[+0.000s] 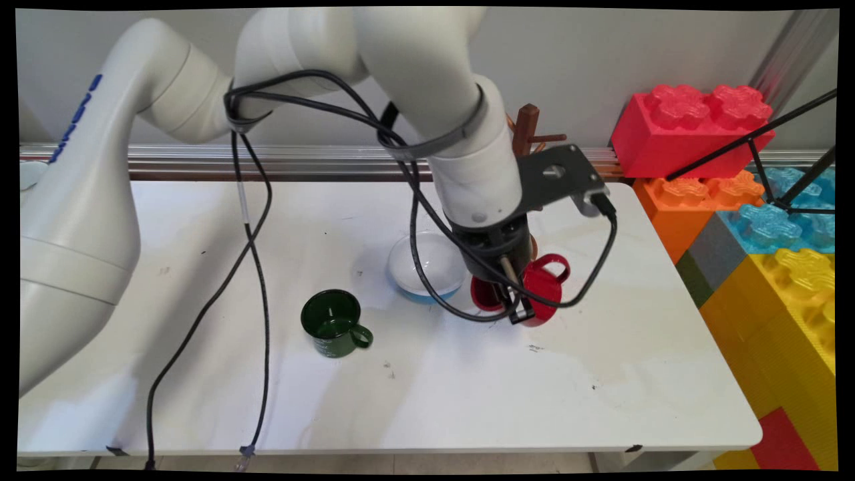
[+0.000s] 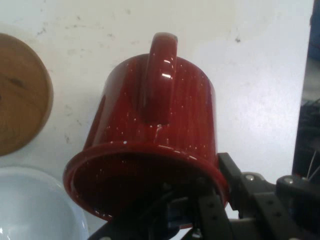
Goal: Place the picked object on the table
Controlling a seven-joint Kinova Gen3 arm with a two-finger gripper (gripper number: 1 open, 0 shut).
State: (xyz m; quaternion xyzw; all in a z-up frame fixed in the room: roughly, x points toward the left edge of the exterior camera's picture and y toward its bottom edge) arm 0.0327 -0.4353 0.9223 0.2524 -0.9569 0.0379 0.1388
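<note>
On the table (image 1: 200, 401) we see a green mug (image 1: 332, 323) at left, then a white bowl (image 1: 427, 267). Right of it our gripper (image 1: 518, 304) has clamped the rim of a tilted red mug (image 1: 544, 284), one finger inside.

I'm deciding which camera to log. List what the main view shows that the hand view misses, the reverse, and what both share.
Only the main view shows the green mug, the wooden rack behind the arm, and the big toy bricks at the right. Only the hand view shows a round wooden base clearly and the red mug's handle up close. Both show the red mug tipped on its side, the gripper shut on its rim, and the white bowl beside it.
</note>
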